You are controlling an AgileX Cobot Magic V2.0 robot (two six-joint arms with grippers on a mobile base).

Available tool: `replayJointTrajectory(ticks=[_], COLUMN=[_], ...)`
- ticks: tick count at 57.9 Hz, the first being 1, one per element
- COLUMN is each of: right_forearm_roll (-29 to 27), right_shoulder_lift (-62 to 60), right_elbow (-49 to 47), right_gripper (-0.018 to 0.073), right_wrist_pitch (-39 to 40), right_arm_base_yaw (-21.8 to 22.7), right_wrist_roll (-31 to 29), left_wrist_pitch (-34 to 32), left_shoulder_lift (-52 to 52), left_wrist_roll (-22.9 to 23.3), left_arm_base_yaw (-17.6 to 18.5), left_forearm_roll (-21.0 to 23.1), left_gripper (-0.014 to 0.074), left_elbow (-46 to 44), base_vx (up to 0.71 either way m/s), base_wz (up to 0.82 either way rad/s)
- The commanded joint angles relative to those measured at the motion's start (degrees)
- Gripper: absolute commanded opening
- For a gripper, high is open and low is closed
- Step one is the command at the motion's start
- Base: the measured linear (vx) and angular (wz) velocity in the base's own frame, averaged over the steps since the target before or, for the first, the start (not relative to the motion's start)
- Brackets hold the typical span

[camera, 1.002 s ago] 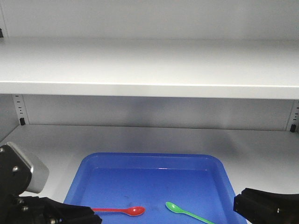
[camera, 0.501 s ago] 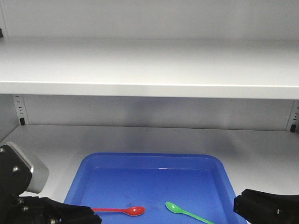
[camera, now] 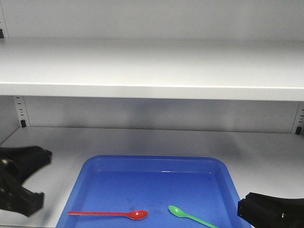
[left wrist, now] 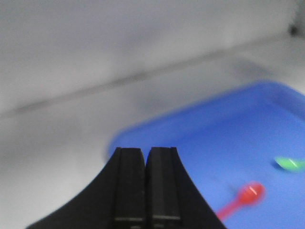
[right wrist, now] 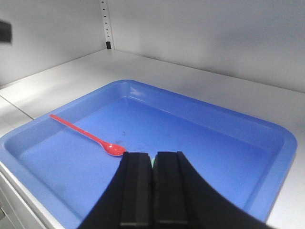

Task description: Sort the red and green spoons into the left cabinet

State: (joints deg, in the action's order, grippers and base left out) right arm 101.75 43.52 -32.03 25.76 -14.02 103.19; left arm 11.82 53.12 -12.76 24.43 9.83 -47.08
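Front-facing view: the red spoon [camera: 108, 214] is lying flat in the blue tray [camera: 90, 167], near the front edge, bowl pointing right and handle running left. The green spoon [camera: 191, 216] is lying just to its right in the same tray, bowl toward the red bowl, handle angling off to the lower right; the two bowls are near each other but apart. The tray is sitting on the lower shelf of the grey cabinet [camera: 152, 71], with another flat shelf overhead and perforated side rails with black clips at both back corners.

My left gripper [left wrist: 145, 186] is hanging over the shelf just left of the tray; my left wrist view is showing its fingers pressed together with nothing between them, the red spoon [left wrist: 240, 200] and a blurred bit of the green one [left wrist: 289, 164] ahead to the right.

My right gripper [right wrist: 153, 191] is sitting low at the tray's front right, fingers likewise closed on nothing, the red spoon [right wrist: 86, 135] lying just beyond its tips and only a sliver of green showing at them.
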Motion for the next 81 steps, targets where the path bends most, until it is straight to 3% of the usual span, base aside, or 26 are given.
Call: replayJointTrajectory(ticks=[1,34,64,73,81], right_forearm_roll=[0.33,0.33,0.33,0.25,0.32], right_shoulder_lift=[-0.36,-0.36,-0.36,-0.42,-0.36], right_elbow=[-1.66,-1.66,-1.66,-1.64,-1.64], right_gripper=[-0.0004,-0.0004,-0.0004,-0.0004,-0.0004], right_wrist_pitch=[-0.87,-0.87,-0.87,-0.62,-0.62], right_arm_base_yaw=[-0.02,-0.02,-0.02,-0.02,-0.02], right_wrist_roll=[0.1,0.1,0.1,0.1,0.1], left_wrist_pitch=[-7.33,-10.15,-11.34,-13.38,-11.01], left_shoulder_lift=[-3.17,-31.62,-55.15,-54.88,-54.75], left_wrist_roll=[-1.02,-0.38,-0.29,-0.25,-0.31], left_arm_base_yaw=[-2.08,-12.97,-14.92,-14.92,-14.92], left_forearm_roll=[0.21,0.31,0.31,1.2,1.78], left_gripper=[0.0,0.0,0.0,0.0,0.0], left_elbow=[-0.55,27.6,43.48,48.76,48.25], base_vx=[0.0,0.0,0.0,0.0,0.0], base_wz=[0.0,0.0,0.0,0.0,0.0])
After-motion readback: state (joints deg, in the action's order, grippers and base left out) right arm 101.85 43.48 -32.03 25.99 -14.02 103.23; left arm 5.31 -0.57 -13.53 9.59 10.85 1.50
